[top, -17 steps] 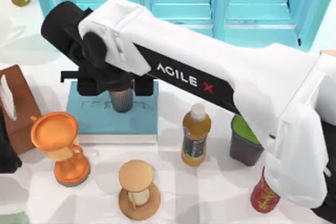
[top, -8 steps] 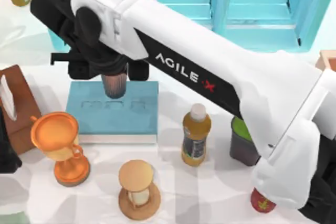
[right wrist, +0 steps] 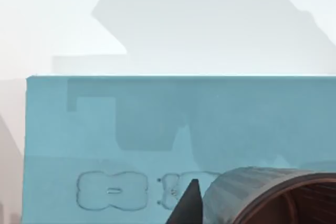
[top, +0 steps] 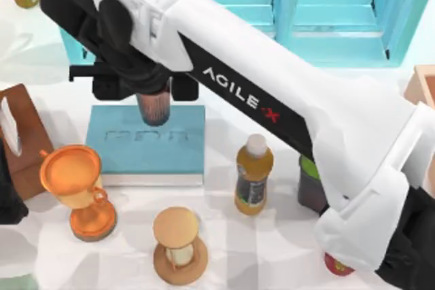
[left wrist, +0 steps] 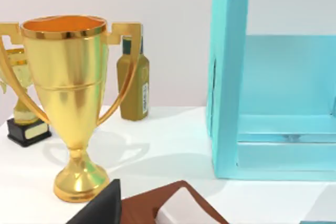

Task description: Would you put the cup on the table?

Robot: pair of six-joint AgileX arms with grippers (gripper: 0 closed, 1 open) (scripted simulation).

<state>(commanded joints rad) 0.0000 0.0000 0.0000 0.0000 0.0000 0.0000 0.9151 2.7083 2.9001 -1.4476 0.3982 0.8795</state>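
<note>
Overhead, right end effector (top: 155, 93) grips cup (top: 153, 105) above teal slab (top: 146, 142), white table (top: 272, 249).

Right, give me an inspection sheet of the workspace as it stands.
Surface: white table, crowded.
Job's things: cup lifted off the teal slab, held above its far edge, not yet on the table.
Clutter: orange goblet, wooden hourglass piece, yellow bottle, dark container, red bottle, brown box, gold trophy, olive bottle.
Grippers: right gripper over the slab's far edge, clamped on the cup; left arm parked at the table's left.
Cables: nothing seen.
Surroundings: teal shelving behind.
</note>
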